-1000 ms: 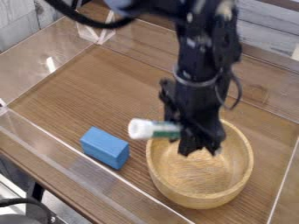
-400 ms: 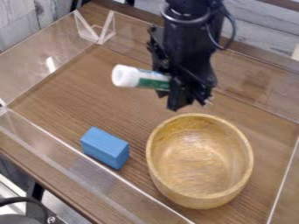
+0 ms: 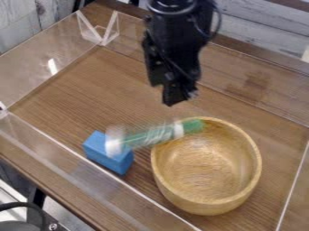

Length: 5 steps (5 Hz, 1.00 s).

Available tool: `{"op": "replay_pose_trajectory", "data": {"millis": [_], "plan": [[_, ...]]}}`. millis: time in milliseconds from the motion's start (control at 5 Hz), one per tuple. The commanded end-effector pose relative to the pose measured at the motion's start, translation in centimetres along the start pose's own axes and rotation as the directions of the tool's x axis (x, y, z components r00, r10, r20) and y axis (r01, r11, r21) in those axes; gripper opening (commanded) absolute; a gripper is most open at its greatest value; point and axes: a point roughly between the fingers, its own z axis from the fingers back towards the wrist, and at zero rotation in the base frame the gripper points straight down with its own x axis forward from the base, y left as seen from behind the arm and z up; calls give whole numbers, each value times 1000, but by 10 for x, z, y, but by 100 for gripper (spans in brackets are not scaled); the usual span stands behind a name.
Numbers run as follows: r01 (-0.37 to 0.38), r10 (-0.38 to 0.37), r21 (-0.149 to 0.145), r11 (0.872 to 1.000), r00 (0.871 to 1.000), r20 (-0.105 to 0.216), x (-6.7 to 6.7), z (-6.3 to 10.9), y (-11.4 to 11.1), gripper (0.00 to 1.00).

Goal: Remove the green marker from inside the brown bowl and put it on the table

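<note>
The green marker [image 3: 147, 137] is a blurred streak, lying roughly level across the brown bowl's [image 3: 207, 171] far-left rim and over the far edge of a blue block [image 3: 108, 152]; the blur reads as free fall or a roll, and I cannot tell whether it touches the tabletop [image 3: 90, 95] yet. The bowl is empty, so removal looks done; what is left is for the marker to come to rest on the wood, not propped on block or rim. The end effector [image 3: 174, 88] hangs well above the marker, pointing down and holding nothing; how far its fingers are spread cannot be made out against the dark body. Count: one marker, one bowl, one blue block, one arm.
</note>
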Motion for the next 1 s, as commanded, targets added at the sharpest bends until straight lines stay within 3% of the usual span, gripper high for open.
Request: {"op": "replay_pose_trajectory", "data": {"millis": [0,400,800], "plan": [[56,-56,16,998,998,39,-4,-1,8,100],[162,-163,26,986,985,51,-15,-9,17,100],[178,-180,33,983,982,52,-22,-21,19,100]]}}
